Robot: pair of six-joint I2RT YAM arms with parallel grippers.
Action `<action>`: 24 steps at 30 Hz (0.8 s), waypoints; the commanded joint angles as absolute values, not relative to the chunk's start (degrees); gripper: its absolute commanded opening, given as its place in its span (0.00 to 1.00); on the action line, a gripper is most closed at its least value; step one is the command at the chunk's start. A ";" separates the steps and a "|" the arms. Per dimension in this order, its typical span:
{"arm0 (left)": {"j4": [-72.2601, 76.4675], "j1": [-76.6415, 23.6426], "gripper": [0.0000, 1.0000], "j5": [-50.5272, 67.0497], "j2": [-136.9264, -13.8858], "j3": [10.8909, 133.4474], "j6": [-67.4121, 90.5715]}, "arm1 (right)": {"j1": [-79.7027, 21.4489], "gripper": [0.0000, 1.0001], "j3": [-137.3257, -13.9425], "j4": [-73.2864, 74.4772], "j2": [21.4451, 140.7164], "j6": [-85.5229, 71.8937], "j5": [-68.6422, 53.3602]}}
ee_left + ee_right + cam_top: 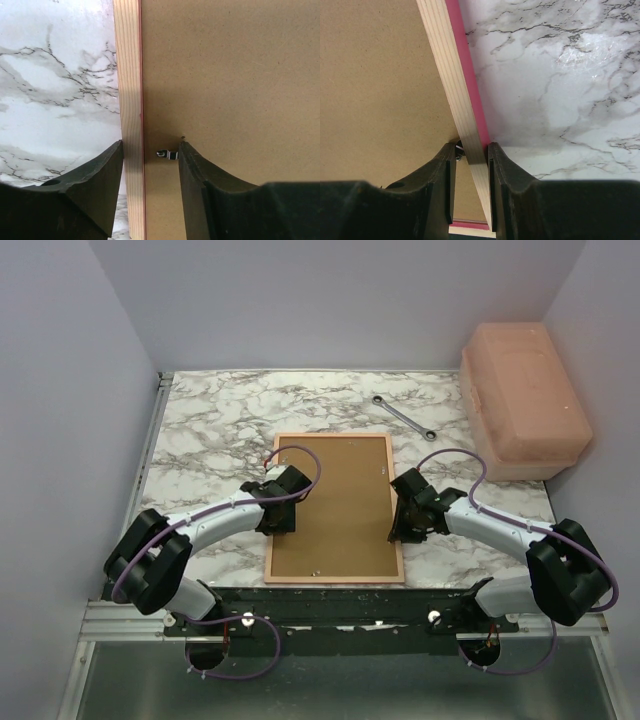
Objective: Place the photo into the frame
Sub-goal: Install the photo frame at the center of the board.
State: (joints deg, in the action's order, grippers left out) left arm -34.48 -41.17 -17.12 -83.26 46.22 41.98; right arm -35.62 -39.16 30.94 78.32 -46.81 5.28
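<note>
A: Mid-tabletop (220, 420), face down: the frame (130, 90), brown backing panel (335, 510) inside.
B: Left hand (150, 145)?
A: Spread open astride the left rail, gripping nothing.
B: Right hand (471, 146)?
A: Clamps the right rail, pink edge showing.

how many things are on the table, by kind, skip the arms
frame: 1
brown backing panel: 1
wrench: 1
pale pink plastic box: 1
total: 4
</note>
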 commanded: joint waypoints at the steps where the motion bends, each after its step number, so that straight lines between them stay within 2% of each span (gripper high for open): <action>1: -35.40 -42.10 0.43 -12.72 -84.19 42.99 41.13 | -35.86 0.02 -36.15 27.95 81.82 -46.23 6.77; 3: -35.65 -42.14 0.41 -12.92 -84.20 42.80 41.20 | -35.86 0.02 -36.19 27.78 81.91 -46.31 6.66; 10: -35.64 -42.19 0.24 -12.16 -83.24 42.02 41.40 | -35.86 0.02 -36.70 27.25 83.12 -46.03 6.15; 12: -35.74 -42.14 0.24 -12.05 -82.90 42.01 41.48 | -35.86 0.02 -36.74 27.12 83.31 -46.03 6.11; 15: -35.43 -42.12 0.32 -11.37 -82.15 42.06 41.98 | -35.86 0.02 -36.66 26.92 83.49 -46.05 5.93; 19: -35.25 -41.37 0.61 -10.02 -81.56 43.25 43.25 | -35.86 0.02 -36.74 26.91 83.55 -45.88 5.87; 24: -34.77 -40.52 0.62 -8.45 -83.42 45.64 44.27 | -35.84 0.02 -36.84 26.90 83.89 -45.61 5.87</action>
